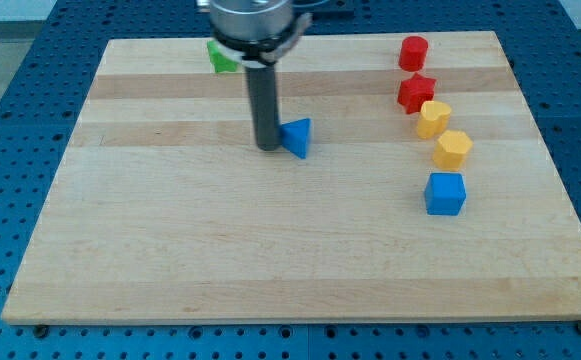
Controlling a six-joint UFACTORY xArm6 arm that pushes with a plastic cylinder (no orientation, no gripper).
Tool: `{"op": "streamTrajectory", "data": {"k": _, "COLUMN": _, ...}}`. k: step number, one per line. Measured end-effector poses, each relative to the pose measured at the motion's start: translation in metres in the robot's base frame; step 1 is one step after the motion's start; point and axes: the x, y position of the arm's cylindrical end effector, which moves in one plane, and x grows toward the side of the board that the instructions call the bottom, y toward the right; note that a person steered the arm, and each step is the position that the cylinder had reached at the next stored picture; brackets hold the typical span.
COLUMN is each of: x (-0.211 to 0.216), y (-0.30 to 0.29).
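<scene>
We are holding our straight dark rod down on the pale wooden board, and my tip is moving just to the view's left of the small blue triangular block, touching it or all but touching it; the gap is too fine to tell. The rod carries no jaws, so there is nothing to open or close, and it is holding nothing.

Behind the rod, toward the view's top, a green block is showing only in part, so we cannot make out its shape. Well apart on the view's right, five blocks are lying in a loose line running down the board: a red cylinder at the top, a red star-like block below it, then a yellow block touching that red one, a yellow hexagonal block just beside it, and a blue cube at the bottom.

As for progress, we are seeing only this arrangement: the blue triangular block is sitting alone near the board's middle, away from both the green block and the right-hand line.
</scene>
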Motion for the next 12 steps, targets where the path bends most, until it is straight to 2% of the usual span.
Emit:
{"op": "streamTrajectory", "data": {"k": 1, "x": 0.001, "y": 0.021}}
{"op": "streamTrajectory", "data": {"k": 2, "x": -0.029, "y": 0.011}}
{"op": "streamTrajectory", "data": {"k": 3, "x": -0.037, "y": 0.014}}
{"op": "streamTrajectory", "data": {"k": 4, "x": -0.010, "y": 0.058}}
{"op": "streamTrajectory", "data": {"k": 5, "x": 0.036, "y": 0.108}}
{"op": "streamTrajectory", "data": {"k": 7, "x": 0.131, "y": 0.141}}
{"op": "streamTrajectory", "data": {"k": 8, "x": 0.165, "y": 0.147}}
{"op": "streamTrajectory", "data": {"k": 9, "x": 0.176, "y": 0.156}}
{"op": "streamTrajectory", "data": {"k": 10, "x": 0.144, "y": 0.219}}
{"op": "streamTrajectory", "data": {"k": 11, "x": 0.084, "y": 0.263}}
{"op": "streamTrajectory", "data": {"k": 12, "x": 0.082, "y": 0.236}}
